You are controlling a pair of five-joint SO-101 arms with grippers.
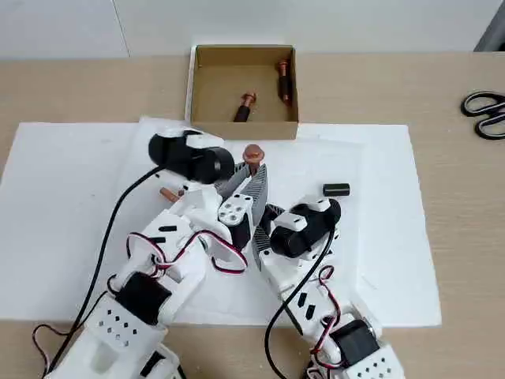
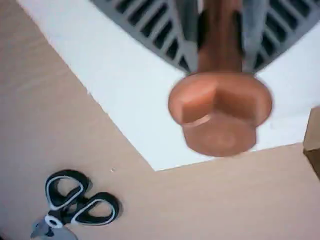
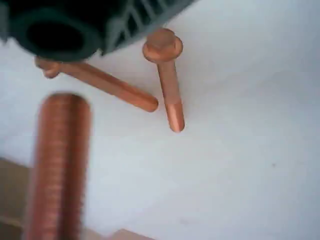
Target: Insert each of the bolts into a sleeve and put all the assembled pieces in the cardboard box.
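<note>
Left gripper point(image 2: 220, 31): clamped on a copper bolt point(image 2: 220, 115); the shank sits between the jaws and the head stands proud of the tips.
Right gripper point(image 1: 264, 215): closed on a black sleeve point(image 3: 57, 34), bore unobstructed.
Relation: the bolt's threaded shank lies just beside the sleeve, not inside it. The bolt's end probably needs lining up with the bore next.

White arms point(image 1: 170, 233) carry black motors point(image 1: 189, 158), grey slotted end effector fingers point(image 1: 259, 188), red and black cables point(image 1: 102, 254).
</note>
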